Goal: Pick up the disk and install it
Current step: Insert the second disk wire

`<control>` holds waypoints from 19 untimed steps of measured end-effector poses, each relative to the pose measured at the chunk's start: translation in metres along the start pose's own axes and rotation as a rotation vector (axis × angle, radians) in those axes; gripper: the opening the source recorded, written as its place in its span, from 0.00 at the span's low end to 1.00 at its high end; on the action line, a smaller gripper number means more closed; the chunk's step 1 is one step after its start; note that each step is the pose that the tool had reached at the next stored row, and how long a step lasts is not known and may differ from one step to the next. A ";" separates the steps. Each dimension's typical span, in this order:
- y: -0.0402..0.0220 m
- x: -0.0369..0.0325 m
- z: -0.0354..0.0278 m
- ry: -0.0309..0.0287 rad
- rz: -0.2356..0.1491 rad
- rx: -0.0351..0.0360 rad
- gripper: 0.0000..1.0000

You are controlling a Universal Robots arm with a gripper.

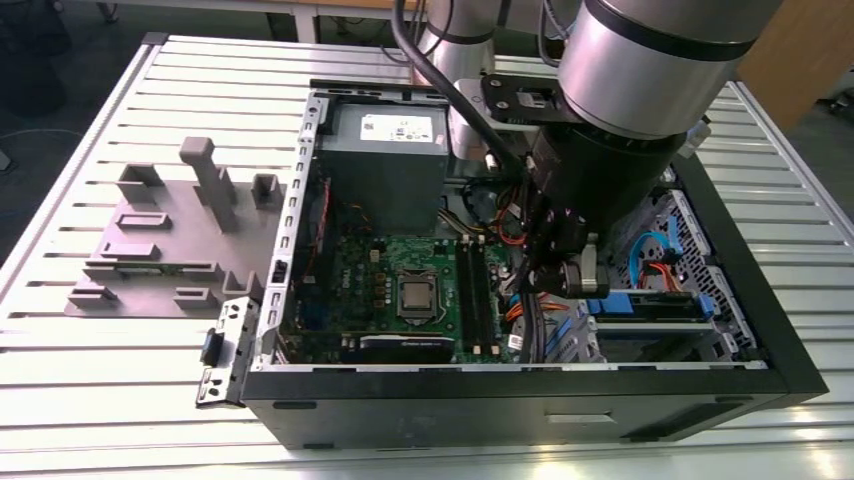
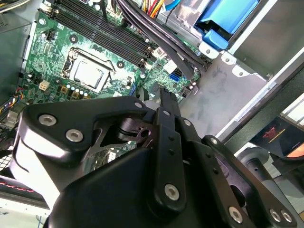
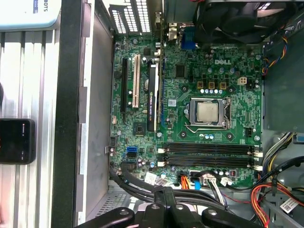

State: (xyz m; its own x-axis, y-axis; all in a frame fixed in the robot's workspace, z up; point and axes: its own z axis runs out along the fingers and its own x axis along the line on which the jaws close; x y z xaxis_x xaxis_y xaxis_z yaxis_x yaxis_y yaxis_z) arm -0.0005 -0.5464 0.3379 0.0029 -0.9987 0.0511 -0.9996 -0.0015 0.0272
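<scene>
1. Exterior view: one slatted tabletop (image 1: 94, 390) carries two things, one open computer case (image 1: 534, 410) and one grey fixture (image 1: 160, 240) of upright blocks, which stands at the exterior view's left of the case.
2. One arm reaches down into the case. Its one gripper (image 1: 571, 288) hangs low between the motherboard (image 1: 400, 260) and the drive cage (image 1: 667, 345).
3. In both wrist views the gripper (image 2: 164, 95) (image 3: 166, 192) has its two fingers brought together at the tips, with nothing between them.
4. One disk (image 1: 647, 305) sits in the drive cage at the exterior view's right front corner of the case, just beside the gripper and apart from it. Only its blue-framed edge shows. In the second wrist view the blue frame (image 2: 228, 19) lies beyond the fingertips.
5. The case holds one motherboard (image 3: 190, 71) with one processor (image 3: 207, 111) at its middle and four long memory slots (image 3: 209, 156) side by side next to it.
6. It also holds one grey metal box (image 1: 387, 160) with a white sticker at the far end, and one black fan (image 3: 237, 19).
7. Loose black cables (image 3: 137, 183) and a red and orange bundle (image 3: 270, 194) run inside the case near the gripper.
</scene>
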 end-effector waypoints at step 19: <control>0.0000 -0.0309 -0.0016 0.0000 0.000 0.0000 0.11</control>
State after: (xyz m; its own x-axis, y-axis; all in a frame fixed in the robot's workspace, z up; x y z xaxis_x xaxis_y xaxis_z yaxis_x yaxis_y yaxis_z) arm -0.0005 -0.5155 0.3379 0.0029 -0.9987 0.0511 -0.9996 -0.0015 0.0272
